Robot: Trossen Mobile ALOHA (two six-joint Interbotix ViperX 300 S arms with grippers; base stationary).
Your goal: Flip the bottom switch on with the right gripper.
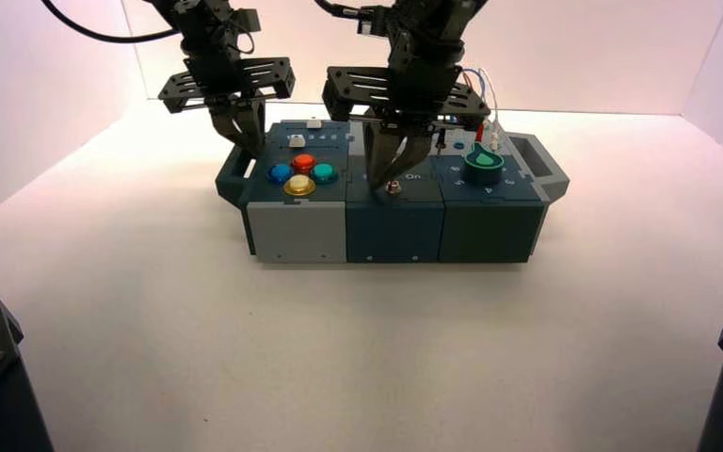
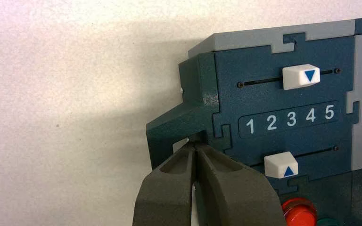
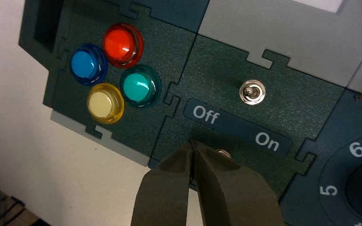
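Matte black, tapering fingers of the right gripper (image 3: 194, 147) pressed together, tips over the tiny silver bottom switch (image 1: 393, 186) at the box (image 1: 395, 226) mid-panel's near edge, below the embossed Off/On label (image 3: 238, 128); left gripper (image 2: 194, 148) likewise pinched closed beside the box's left handle (image 2: 179, 127).

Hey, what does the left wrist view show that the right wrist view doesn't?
Only the left wrist view shows the two white sliders, the numbers 1 to 5 between them, and the shut left pincer. Only the right wrist view shows the silver switch, the Off and On labels, the blue, yellow and green buttons, and the shut right pincer. Both show the red button.
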